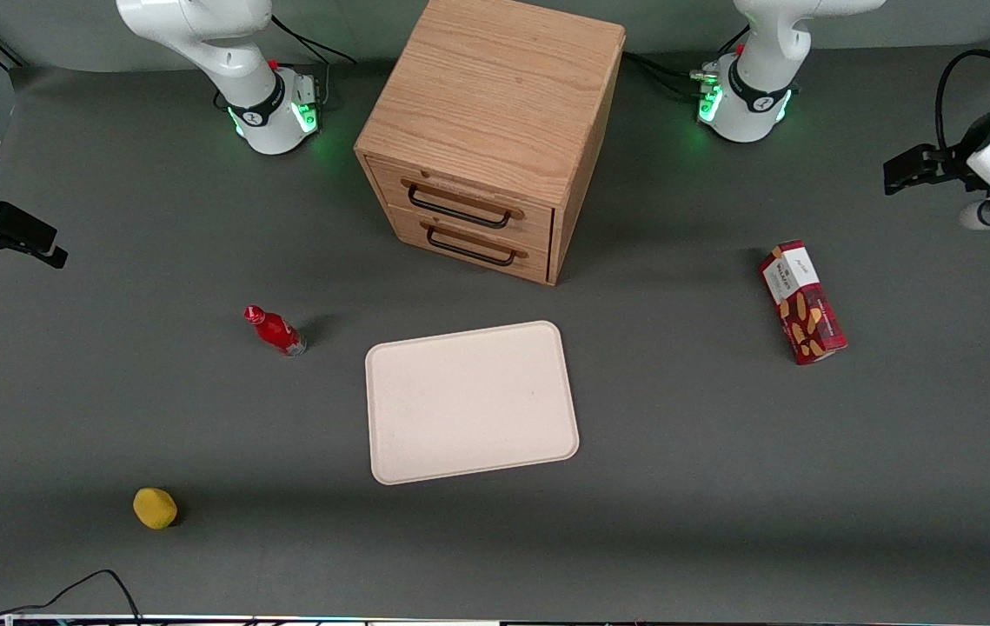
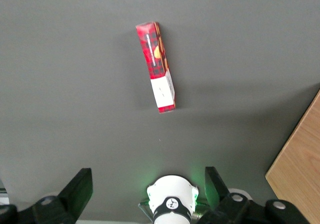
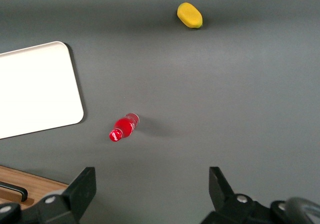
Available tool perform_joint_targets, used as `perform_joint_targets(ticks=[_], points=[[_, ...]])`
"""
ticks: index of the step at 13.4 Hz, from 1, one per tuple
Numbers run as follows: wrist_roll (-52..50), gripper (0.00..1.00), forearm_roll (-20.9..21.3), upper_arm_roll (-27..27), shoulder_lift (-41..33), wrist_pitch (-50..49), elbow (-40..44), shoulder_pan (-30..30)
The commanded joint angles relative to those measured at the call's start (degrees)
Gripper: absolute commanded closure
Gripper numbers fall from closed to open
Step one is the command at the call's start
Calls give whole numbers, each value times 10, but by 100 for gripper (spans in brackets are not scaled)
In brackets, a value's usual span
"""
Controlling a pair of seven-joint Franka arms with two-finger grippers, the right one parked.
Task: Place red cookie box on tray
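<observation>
Gripper (image 2: pixel 147 194) fingers stand wide apart and hold nothing, and we note it raised above the table (image 1: pixel 686 452) near the working arm's end, apart from the red cookie box (image 1: pixel 801 302), which we judge suits an approach not yet begun. We record the red cookie box lying flat on the table toward that same end, well apart from the tray (image 1: pixel 470 400), which sits bare near the table's middle in front of the wooden drawer cabinet (image 1: pixel 490 130). Only the front view shows box and tray together, whereas the left wrist view shows the box's narrow side and white end panel, and the small red bottle (image 3: pixel 123 128) and yellow object (image 3: pixel 189 15) show best from the right wrist.
</observation>
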Motion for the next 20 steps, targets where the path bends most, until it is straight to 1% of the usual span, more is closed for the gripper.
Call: perform_joint_targets(ticks=[1,3,5,10,11,12,15,17,18,19,20], points=[[-8,0,-7,3,1,27,-44,-7],[-30,0,-7,3,-4,89,-109,-6],[-31,0,-10,9,-9,179,-174,-1],[-44,0,-10,10,0,359,-296,2],[-44,0,-10,16,7,402,-320,4],[-43,0,-10,34,20,440,-338,4],[-45,0,-18,45,60,531,-369,6],[-46,6,-19,48,72,604,-401,7],[-47,6,-31,48,88,621,-403,7],[-46,5,-56,48,104,635,-403,7],[-46,5,-63,48,109,651,-403,6]])
